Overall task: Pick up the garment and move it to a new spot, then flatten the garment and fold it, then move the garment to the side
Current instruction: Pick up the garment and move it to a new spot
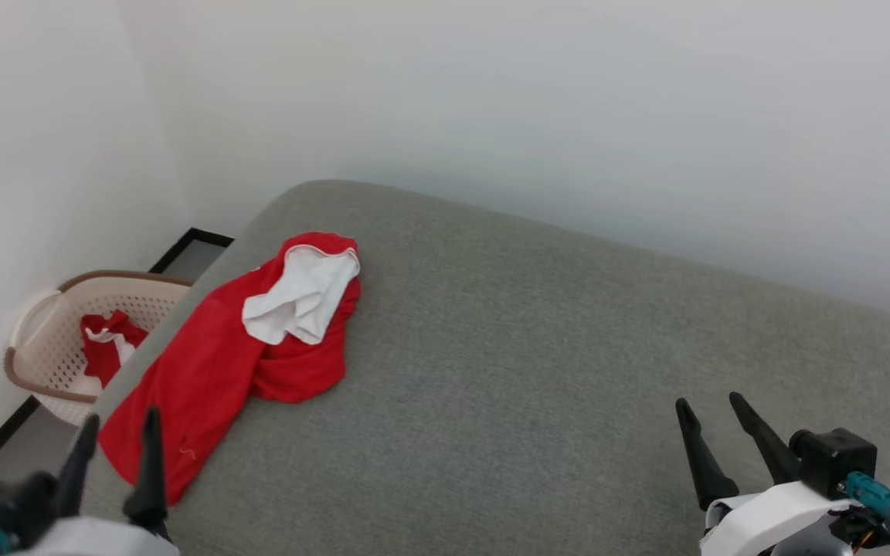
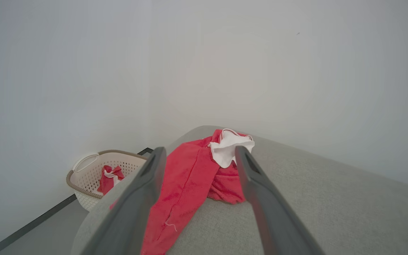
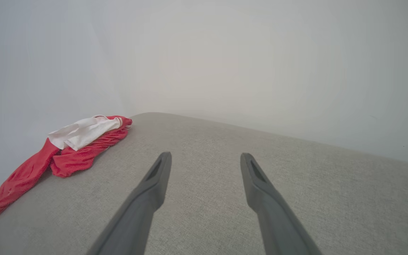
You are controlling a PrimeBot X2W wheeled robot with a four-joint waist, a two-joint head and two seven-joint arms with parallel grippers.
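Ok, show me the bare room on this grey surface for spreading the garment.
Free: the middle and right of the grey surface, from the garment across to the right hand. Crowded: the left edge, where the garment overhangs.

The shirt (image 1: 213,363) lay crumpled at the left edge of the grey cushion (image 1: 538,371); the left gripper (image 1: 122,417) hung spread by what seemed its hem; the right gripper (image 1: 708,401), also spread, stood well apart.
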